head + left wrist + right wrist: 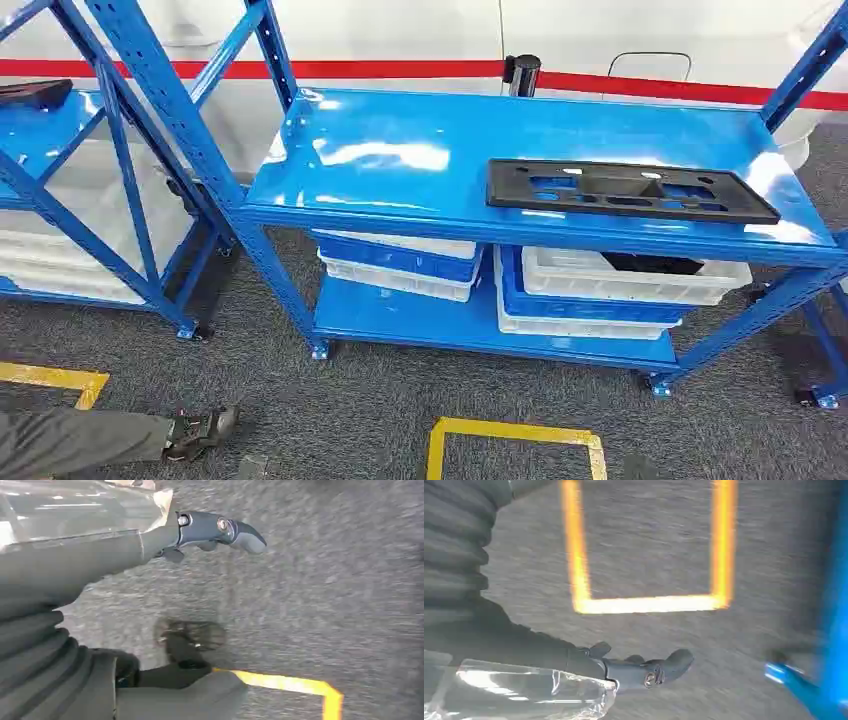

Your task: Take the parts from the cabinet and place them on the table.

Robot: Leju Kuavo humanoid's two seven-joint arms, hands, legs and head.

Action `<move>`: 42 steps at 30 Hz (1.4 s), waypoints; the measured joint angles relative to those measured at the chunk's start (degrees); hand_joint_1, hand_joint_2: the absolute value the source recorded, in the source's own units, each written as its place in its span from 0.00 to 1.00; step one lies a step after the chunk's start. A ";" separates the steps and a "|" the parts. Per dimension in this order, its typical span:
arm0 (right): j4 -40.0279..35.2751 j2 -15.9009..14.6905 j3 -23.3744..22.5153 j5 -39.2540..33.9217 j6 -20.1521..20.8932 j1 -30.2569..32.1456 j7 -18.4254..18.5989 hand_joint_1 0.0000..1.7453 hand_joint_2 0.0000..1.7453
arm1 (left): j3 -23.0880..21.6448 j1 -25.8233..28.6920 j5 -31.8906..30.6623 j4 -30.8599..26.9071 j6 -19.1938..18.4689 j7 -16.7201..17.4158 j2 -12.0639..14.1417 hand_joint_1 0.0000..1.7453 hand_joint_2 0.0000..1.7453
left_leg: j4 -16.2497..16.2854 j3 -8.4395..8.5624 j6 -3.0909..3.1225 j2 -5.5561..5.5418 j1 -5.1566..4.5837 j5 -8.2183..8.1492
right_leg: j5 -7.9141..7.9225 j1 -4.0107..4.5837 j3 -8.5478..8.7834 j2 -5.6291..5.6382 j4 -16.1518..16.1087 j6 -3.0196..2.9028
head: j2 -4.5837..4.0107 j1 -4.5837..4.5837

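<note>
Grey carpet floor (380,410) with yellow tape squares (515,440) lies below my view. On the blue metal shelving rack (400,160), a flat black plastic part (630,190) lies on the top shelf, right side. White and blue bins (610,290) sit underneath, partly hidden. My left hand (200,535) and right hand (634,667) hang over blurred floor, fingers extended, holding nothing.

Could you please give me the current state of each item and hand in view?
Black flat plastic part: lying flat on the blue metal shelf's top, untouched.
White and blue plastic bins: stacked on the lower shelf.
Left hand: hanging over the floor, holding nothing.
Right hand: hanging over the floor, holding nothing.
</note>
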 joint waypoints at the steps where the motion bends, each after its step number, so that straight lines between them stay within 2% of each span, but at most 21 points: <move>1: -0.89 -0.19 -0.69 0.78 -0.24 -0.67 -1.21 0.00 1.00 | 0.00 0.00 0.22 0.02 0.00 -0.98 0.00 0.00 0.00 | 0.01 0.03 0.00 0.00 0.00 0.00 | 0.00 0.00 -0.01 0.00 0.00 0.00 | 0.00 0.00; 4: -4.23 -0.65 -1.66 4.12 -0.98 -1.89 -3.93 0.00 1.00 | 0.00 0.01 0.52 0.07 -0.64 -2.92 0.00 0.00 0.00 | 0.02 0.05 0.00 0.00 0.00 0.01 | 0.00 -0.01 0.06 -0.04 0.00 0.00 | 0.00 0.04; 8: -10.74 -0.79 -2.49 9.86 -1.29 -2.52 -5.33 0.00 1.00 | -0.06 0.00 0.85 0.13 -1.66 -4.04 0.02 0.00 0.00 | 0.02 0.06 0.04 0.00 0.00 0.04 | 0.01 -0.01 0.04 -0.08 0.00 0.00 | 0.00 0.00; 24: -38.65 -2.71 -3.06 32.26 -3.28 -3.14 -4.85 0.00 1.00 | -1.38 -0.01 0.94 0.61 -5.29 -4.69 0.35 0.00 0.00 | 0.03 -0.03 0.07 -0.01 -0.02 0.06 | 0.02 -0.03 0.04 -0.12 0.01 0.02 | -0.02 0.00; 32: -48.58 -5.72 2.01 43.00 -4.02 -11.60 -2.53 0.00 1.00 | -2.73 -0.07 0.94 0.66 -5.92 -3.87 0.74 0.00 0.00 | 0.05 0.05 0.11 -0.01 -0.01 0.12 | 0.05 -0.05 0.04 -0.11 0.02 0.02 | -0.02 0.00; 42: -56.39 -9.42 10.37 53.77 -4.15 -22.43 1.62 0.00 1.00 | -4.17 -0.17 0.94 0.76 -6.45 -2.40 1.20 0.00 0.00 | 0.07 0.03 0.11 -0.02 -0.01 0.13 | 0.05 -0.05 0.00 -0.11 0.03 0.02 | 0.00 0.00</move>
